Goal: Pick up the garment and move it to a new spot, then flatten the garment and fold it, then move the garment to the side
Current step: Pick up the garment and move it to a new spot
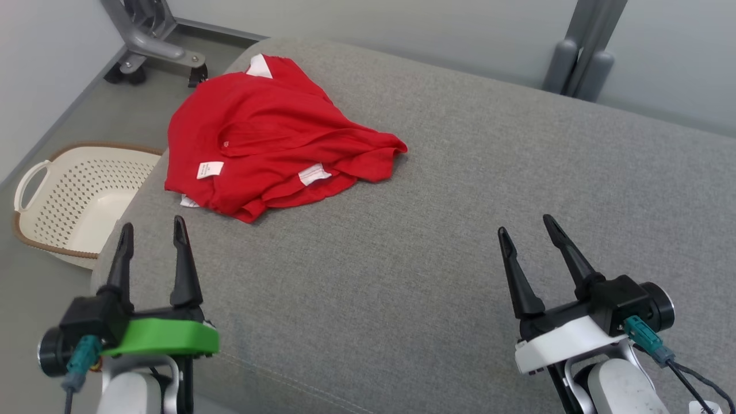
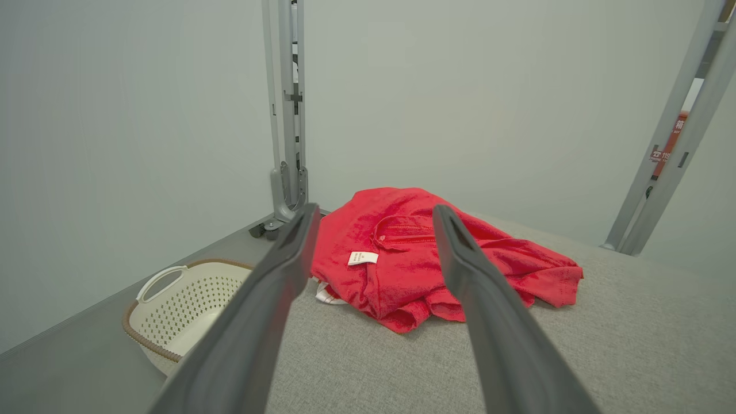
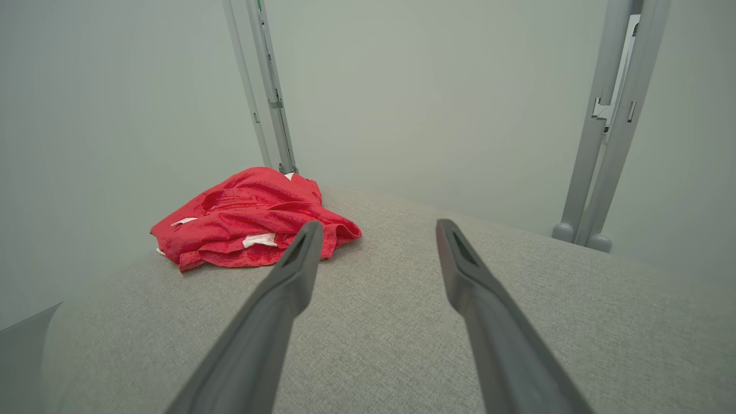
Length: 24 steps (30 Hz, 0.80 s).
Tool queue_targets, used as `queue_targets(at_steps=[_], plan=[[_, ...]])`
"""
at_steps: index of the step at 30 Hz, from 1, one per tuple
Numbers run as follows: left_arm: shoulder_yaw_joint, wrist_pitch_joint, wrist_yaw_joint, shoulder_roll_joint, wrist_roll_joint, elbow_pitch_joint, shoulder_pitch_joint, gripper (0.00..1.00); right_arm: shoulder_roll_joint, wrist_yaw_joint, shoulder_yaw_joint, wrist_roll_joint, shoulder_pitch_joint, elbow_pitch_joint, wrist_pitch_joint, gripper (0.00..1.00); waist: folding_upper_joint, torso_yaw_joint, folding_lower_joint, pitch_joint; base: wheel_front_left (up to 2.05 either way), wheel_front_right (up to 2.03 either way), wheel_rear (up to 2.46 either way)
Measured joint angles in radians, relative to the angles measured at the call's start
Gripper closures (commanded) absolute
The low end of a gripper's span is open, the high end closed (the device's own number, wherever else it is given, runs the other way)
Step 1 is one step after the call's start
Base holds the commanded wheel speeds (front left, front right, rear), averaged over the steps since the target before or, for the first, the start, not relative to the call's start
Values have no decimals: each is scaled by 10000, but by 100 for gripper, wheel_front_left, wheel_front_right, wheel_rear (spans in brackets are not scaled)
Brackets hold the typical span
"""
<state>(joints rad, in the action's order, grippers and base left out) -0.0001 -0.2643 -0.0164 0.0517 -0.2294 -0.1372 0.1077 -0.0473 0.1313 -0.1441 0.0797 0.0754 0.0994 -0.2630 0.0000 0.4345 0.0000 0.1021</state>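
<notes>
On the far left of the grey cushion [image 1: 437,270], the red garment [image 1: 270,132] lies crumpled, white labels showing, its left edge reaching the cushion's left border. At near left, the left gripper [image 1: 153,223] sits above the cushion edge, fingers spread apart, grasping nothing, clear of the garment. At near right, the right gripper [image 1: 525,224] sits over bare cushion, fingers spread apart, grasping nothing. A white basket [image 1: 75,195] stands on the floor, left of the cushion.
</notes>
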Motion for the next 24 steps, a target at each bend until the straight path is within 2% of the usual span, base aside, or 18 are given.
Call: queue_targets(at_steps=[4, 11, 13, 17, 21, 24], plan=[[280, 0, -449, 420, 163, -802, 1101, 0, -6, 2, 173, -424, 238, -203, 0, 0, 0, -163, 0, 550, 0, 0, 0], [-44, 646, -963, 1735, 134, -3218, 3596, 0, -4, 2, 405, -1104, 559, -539, 0, 0, 0, -504, 0, 1558, 0, 0, 0], [-332, 940, -1041, 2125, 186, -3916, 4234, 0, -8, 2, 506, -1246, 616, -621, 0, 0, 0, -638, 0, 1840, 0, 0, 0], [-1110, 1718, -1122, 2491, -274, -5102, 5214, 0, -8, 2, 602, -1471, 696, -734, 2, 0, 0, -921, 1, 2299, 0, 0, 0], [-2372, 2545, -1126, 3342, -959, -6307, 6248, 0, -8, 2, 650, -1630, 797, -918, 0, 0, 0, -1313, 1, 2857, 0, 0, 0], [-2606, 2688, -1127, 3768, -1407, -7037, 6838, 0, -10, 2, 681, -1674, 844, -1028, 2, 0, 0, -1540, 0, 3177, 0, 0, 0]])
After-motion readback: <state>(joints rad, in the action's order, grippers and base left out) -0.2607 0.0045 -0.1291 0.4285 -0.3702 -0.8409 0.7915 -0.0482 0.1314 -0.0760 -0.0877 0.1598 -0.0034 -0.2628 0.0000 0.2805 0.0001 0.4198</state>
